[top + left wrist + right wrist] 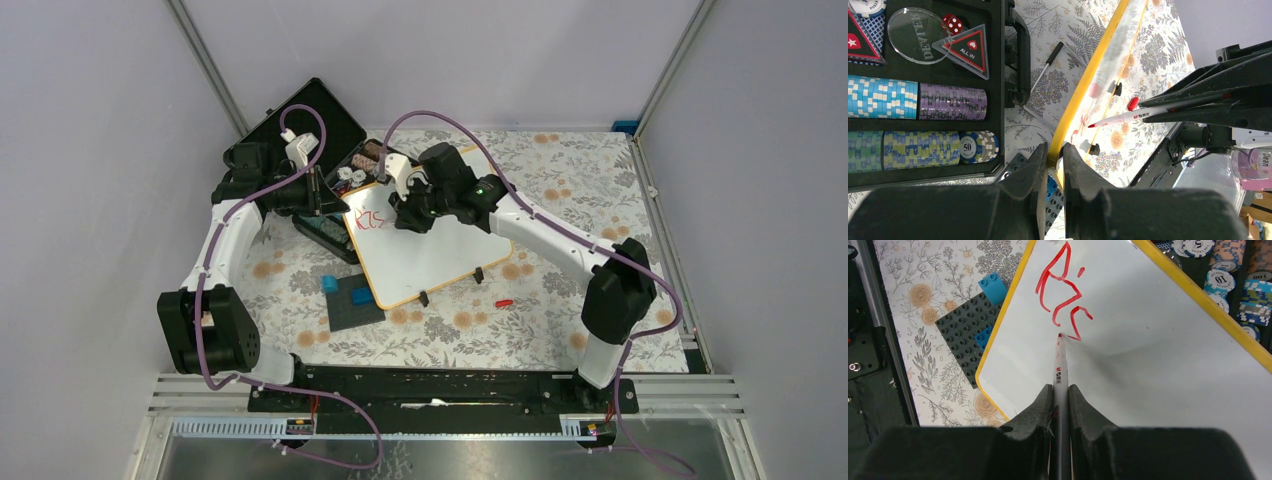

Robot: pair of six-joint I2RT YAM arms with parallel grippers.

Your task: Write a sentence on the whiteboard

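The sentence (1063, 295) is red marker handwriting near one corner of the whiteboard (1148, 365), a rectangular white board with a thin yellow-tan wooden frame and small black feet. Only three characters are legible, reading roughly "Ris"; the rest of the board face is blank. The board sits tilted at the centre of the floral-patterned surface (560, 170), one side against an open black case of poker chips (923, 100).

The right tool (1060, 390) is closed narrowly on a slim white marker with a red tip (1060, 375). The tip lies just past the last stroke of the "s". It appears to touch the board, but contact cannot be confirmed from these views. The left tool (1054, 150) is pinched shut on the board's frame edge, bracing it.

Step in hand: writing the first word, early in the task.

The next move calls for:
- placing the tip on the clear area beside the "s" to form the next letter;
- light, even pressure;
- a firm left-side brace so the board does not slide.

A red marker cap (504, 302) lies on the surface near the board's feet. A dark grey studded plate with blue blocks (352, 303) lies just beside the board.
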